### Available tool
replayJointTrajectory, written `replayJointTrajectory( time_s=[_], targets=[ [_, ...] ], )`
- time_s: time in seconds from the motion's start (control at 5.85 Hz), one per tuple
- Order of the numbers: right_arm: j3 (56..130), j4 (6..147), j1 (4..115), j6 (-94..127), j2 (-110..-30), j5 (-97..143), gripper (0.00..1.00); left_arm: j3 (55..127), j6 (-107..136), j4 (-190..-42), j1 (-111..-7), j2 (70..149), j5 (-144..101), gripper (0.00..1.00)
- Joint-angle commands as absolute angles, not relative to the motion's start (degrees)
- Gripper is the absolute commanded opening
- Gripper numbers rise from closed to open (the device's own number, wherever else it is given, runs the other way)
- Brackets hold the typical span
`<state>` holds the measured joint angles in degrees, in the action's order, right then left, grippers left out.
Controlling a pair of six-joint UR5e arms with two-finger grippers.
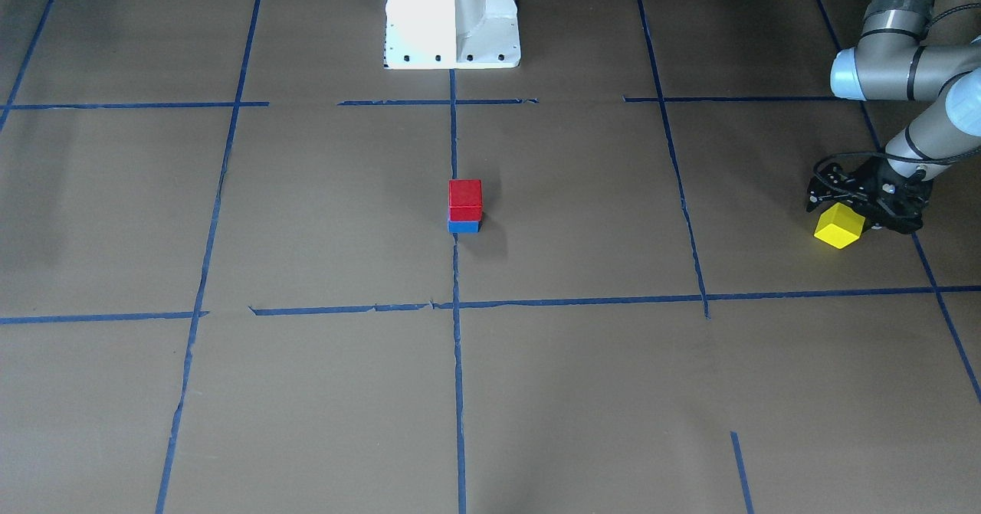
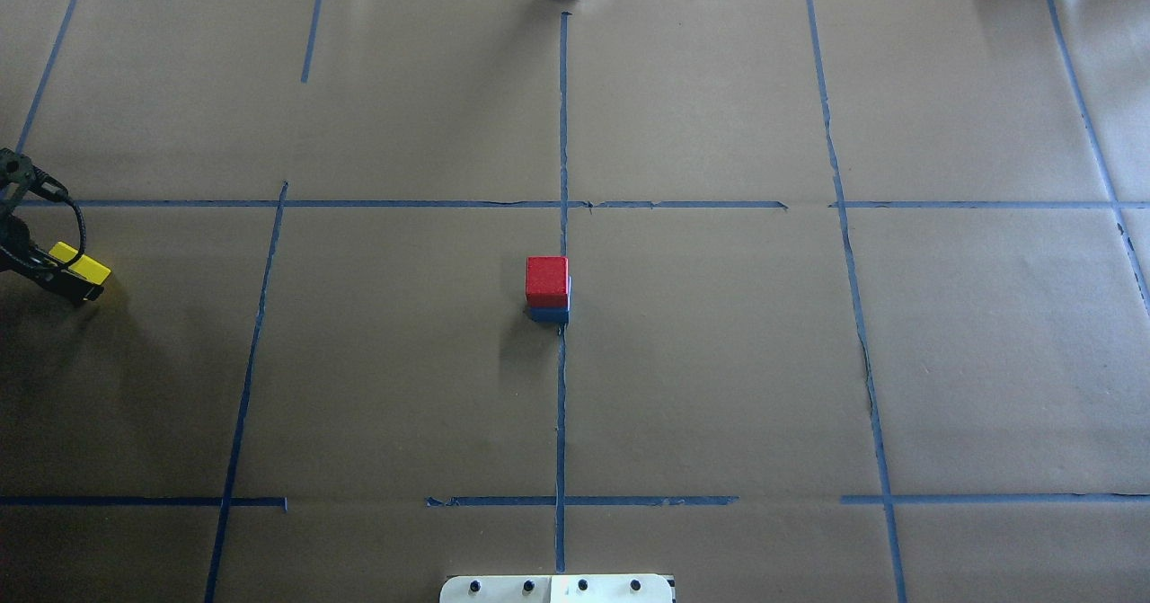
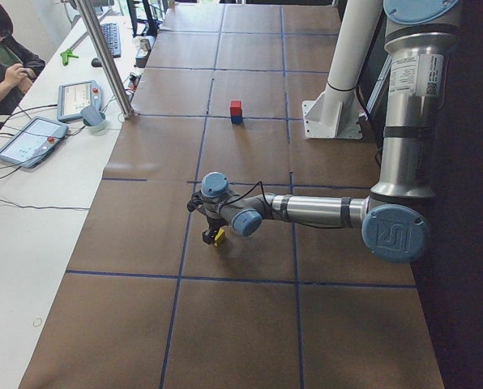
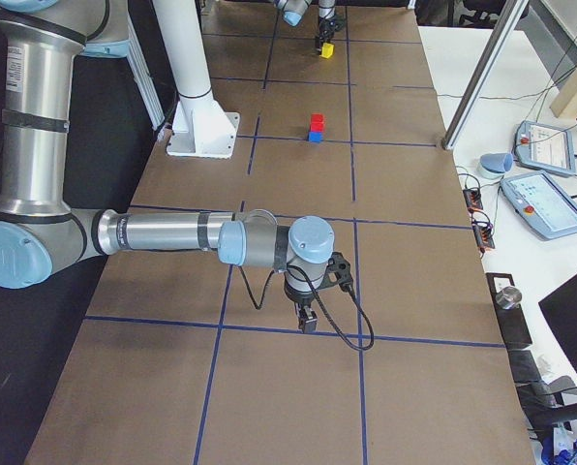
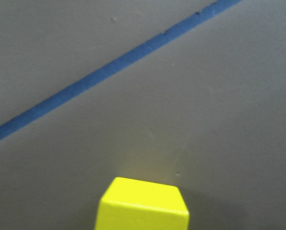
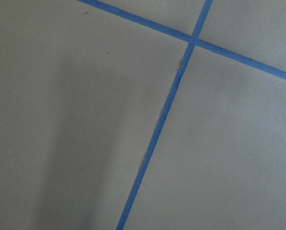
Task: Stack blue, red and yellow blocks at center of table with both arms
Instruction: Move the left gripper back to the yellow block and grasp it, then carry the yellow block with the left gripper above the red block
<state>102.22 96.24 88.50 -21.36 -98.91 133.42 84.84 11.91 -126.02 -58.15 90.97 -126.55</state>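
Observation:
A red block [image 1: 465, 194] sits on a blue block [image 1: 464, 226] at the table's center, also seen in the overhead view as red block [image 2: 547, 279] over blue block [image 2: 548, 314]. My left gripper [image 1: 849, 214] is closing on the yellow block [image 1: 838, 227] far out on my left side, just above the paper. The yellow block also shows in the overhead view [image 2: 81, 265] and in the left wrist view [image 5: 143, 205]. My right gripper [image 4: 308, 318] hangs over the paper on my right side. It shows only in the exterior right view, so I cannot tell whether it is open.
The white robot pedestal [image 1: 452, 16] stands at the table's robot side. Blue tape lines [image 1: 455, 345] grid the brown paper. A side table with tablets [image 3: 31, 139], a metal post [image 3: 105, 57] and a seated operator [image 3: 2, 57] lie beyond the far edge.

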Motion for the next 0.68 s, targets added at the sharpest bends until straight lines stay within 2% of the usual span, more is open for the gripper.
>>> replayJointTrajectory(
  time_s=[0.0,0.34,0.51],
  targets=[
    [102.2,96.2,88.5,-21.4,-99.1,133.4,1.00,85.3,12.4,-125.3,-57.4,92.7,-126.7,0.08],
    [102.3,96.2,88.5,-21.4,-99.1,133.4,1.00,90.8,27.3,-119.3,-56.5,97.7,-126.8,0.08],
    [102.2,96.2,88.5,-21.4,-99.1,133.4,1.00,97.9,35.4,-107.1,-52.1,103.0,-126.3,0.08]
  ],
)
